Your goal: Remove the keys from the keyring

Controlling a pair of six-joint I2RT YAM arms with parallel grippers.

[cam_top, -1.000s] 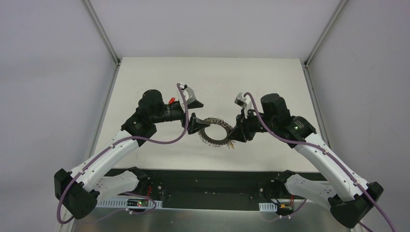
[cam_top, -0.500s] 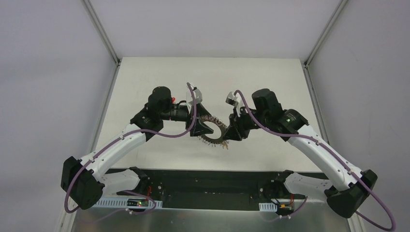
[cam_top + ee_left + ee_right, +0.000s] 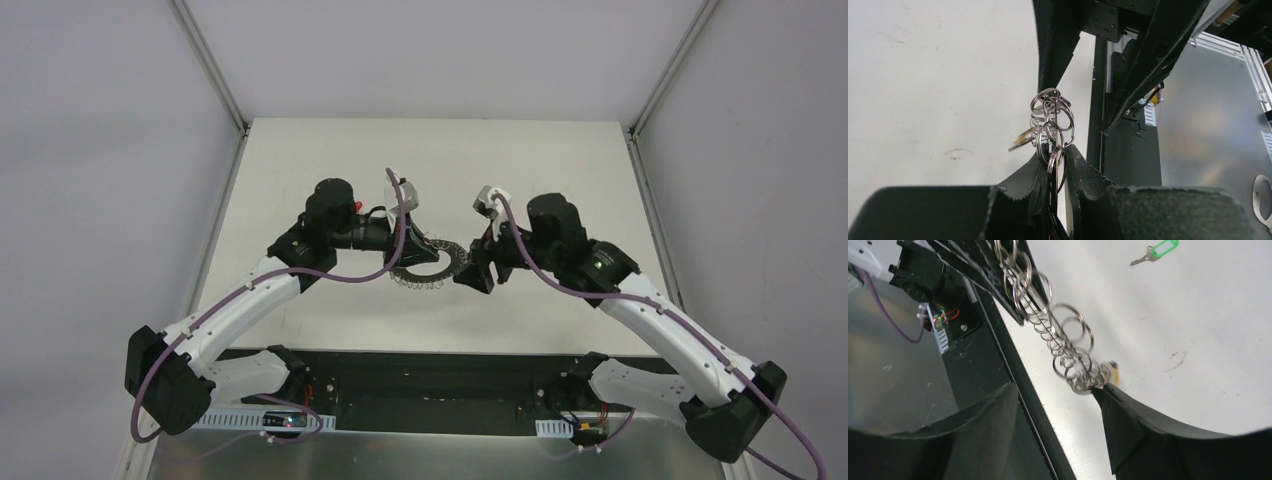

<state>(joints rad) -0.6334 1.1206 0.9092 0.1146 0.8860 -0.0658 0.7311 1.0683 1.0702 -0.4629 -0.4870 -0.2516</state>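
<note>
Silver-grey metal, the keyring is a flat hoop fringed with small round wire loops, thin and shiny, overlapping like coils. It is held in the air above the off-white matte table, between the two arms and near the table's middle. The left gripper pinches it, its two black, rough-edged jaws pressed together on the hoop's rim. The right gripper stands spread wide, gripping nothing, with the fringe of loops just touching the tip of one jaw. One yellow-tagged key hangs among the loops at that tip. One green-tagged key lies flat on the table, well apart from the ring. Half a second ago the ring sat slightly further right and nearer, with a key dangling below its near-right edge in the top view. Now it is further left and that key no longer shows from above. The right gripper has opened, while the left arm's pose has hardly changed. Counted: one ring, two keys in view, two grippers; the loops are too many and too overlapped to count.
</note>
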